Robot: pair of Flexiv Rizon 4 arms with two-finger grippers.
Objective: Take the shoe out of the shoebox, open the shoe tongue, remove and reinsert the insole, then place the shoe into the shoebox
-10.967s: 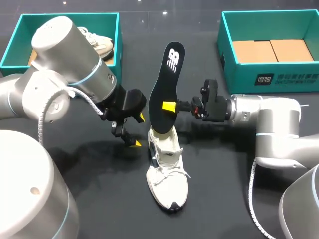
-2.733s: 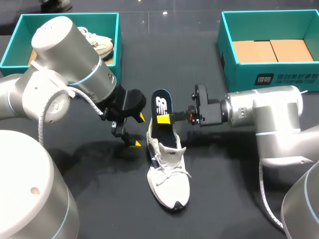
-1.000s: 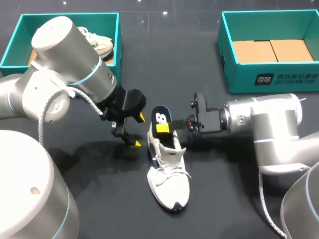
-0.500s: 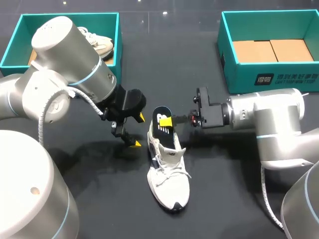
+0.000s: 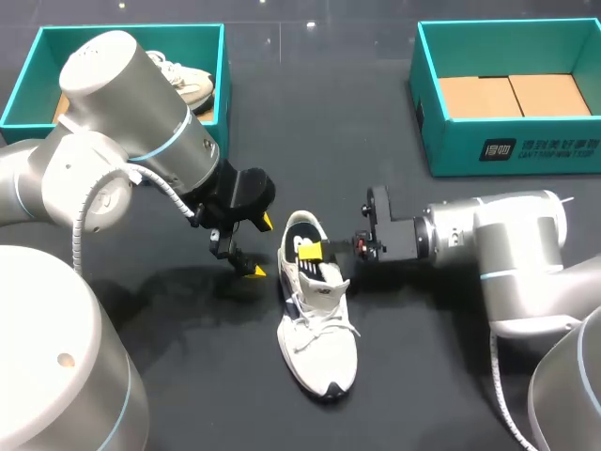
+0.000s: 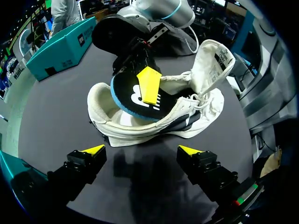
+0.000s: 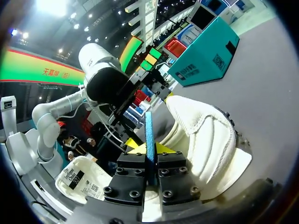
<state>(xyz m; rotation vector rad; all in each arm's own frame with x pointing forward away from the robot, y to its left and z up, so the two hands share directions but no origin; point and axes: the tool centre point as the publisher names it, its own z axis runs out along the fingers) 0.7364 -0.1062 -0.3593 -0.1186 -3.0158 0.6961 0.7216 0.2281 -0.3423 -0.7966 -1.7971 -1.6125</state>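
Black matte tabletop (image 5: 404, 395) carries everything here, and the two grey arms come over it from either side: the left arm (image 5: 122, 113) reaches in ahead of a teal cardboard shoebox (image 5: 23, 85) that has a second pale shoe (image 5: 188, 85) inside, while the right arm (image 5: 498, 235) lies low across the table in front of another teal shoebox with a brown cardboard floor (image 5: 451, 141). Between the arms the white lace-up sneaker (image 5: 319, 348) lies on the table, well apart from both boxes, its tongue pulled up and back. The black insole with a blue edge (image 5: 302, 233) is partly inside the shoe, its heel end rising above the collar. The right gripper (image 5: 313, 248) is clamped on that raised end, its yellow tips pinching the insole flat from both sides. The left gripper (image 6: 141, 150) hangs just beside the sneaker with its fingers spread wide, holding nothing and not touching the shoe. Reinserting looks about halfway done, and the main risk is that nothing braces the sneaker: a push along the insole could slide or roll the shoe instead of seating the liner. If the hidden toe end catches inside, the insole may buckle or fold. Letting go too soon would leave the heel riding on the collar.
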